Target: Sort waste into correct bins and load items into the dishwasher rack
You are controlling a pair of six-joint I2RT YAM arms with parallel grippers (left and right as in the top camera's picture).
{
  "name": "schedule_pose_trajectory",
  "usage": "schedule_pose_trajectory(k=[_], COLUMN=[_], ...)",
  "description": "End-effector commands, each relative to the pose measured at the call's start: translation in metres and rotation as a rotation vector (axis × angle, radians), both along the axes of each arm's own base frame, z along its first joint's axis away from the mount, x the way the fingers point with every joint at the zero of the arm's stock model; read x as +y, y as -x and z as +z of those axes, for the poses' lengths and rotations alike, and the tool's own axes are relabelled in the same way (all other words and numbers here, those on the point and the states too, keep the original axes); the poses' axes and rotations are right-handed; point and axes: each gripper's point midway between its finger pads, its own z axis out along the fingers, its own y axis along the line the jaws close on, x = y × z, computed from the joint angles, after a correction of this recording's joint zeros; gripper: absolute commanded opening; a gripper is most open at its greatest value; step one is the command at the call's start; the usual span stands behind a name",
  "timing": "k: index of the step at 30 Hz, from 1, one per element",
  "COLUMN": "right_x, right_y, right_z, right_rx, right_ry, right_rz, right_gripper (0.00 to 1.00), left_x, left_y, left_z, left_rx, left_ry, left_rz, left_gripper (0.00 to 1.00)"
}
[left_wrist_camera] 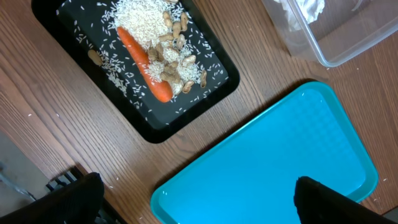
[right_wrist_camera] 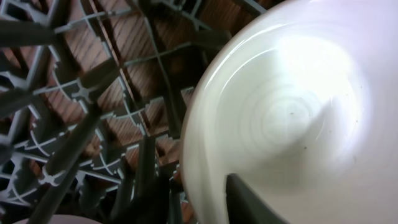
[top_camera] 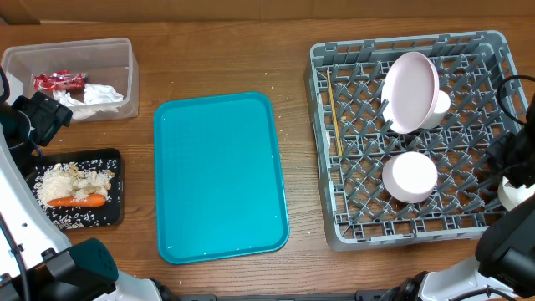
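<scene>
White cup [right_wrist_camera: 286, 112], rim seemingly pinched in right claw [right_wrist_camera: 200, 202], over grey dishwasher rack [right_wrist_camera: 74, 99] pegs. Best seated tilted between pegs, clear of neighbouring bowl [top_camera: 410, 176], then released gently. Farther off: left claw [left_wrist_camera: 196, 202] wide, empty, above teal tray [left_wrist_camera: 280, 155].

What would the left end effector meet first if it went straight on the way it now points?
Probably the teal tray, near its corner: the left end effector points down at it, though depth is unclear.
</scene>
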Motion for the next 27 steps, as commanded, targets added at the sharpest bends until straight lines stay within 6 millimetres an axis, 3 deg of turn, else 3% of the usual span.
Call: schedule_pose_trajectory(k=[1,6,11,17,21,27], right_x=[-0.001,0.001,0.016,0.087,0.111,0.127], right_y=[-0.004,-0.013,-0.034,-0.085,-0.095,-0.102], right_z=[0.009,0.031,0.063,0.106,0.110,0.107], right_rx=[-0.017,-0.068,-0.213,-0.582,-0.691,-0.807], right_ry=[-0.002,-0.019,-0.090,-0.437,-0.558,-0.662], right_rz=[0.005,0.006,0.055,0.380,0.517,0.600], right_gripper=[0.20,0.04,0.04,0.04,0.04,0.04], left_x=[0.001,0.001,0.001,0.001,0.001,0.001], left_y=[0.001,0.001,0.001,0.001,0.001,0.001], left_z=[-0.002,-0.002,-0.002,-0.002,-0.002,-0.002], left_rx=[0.011,0.011,0.011,0.011,0.011,0.011], left_ry=[0.001,0.001,0.001,0.001,0.001,0.001], left_rz=[0.009,0.009,0.009,0.009,0.009,0.009], left_gripper=[1.00,1.00,1.00,1.00,1.00,1.00])
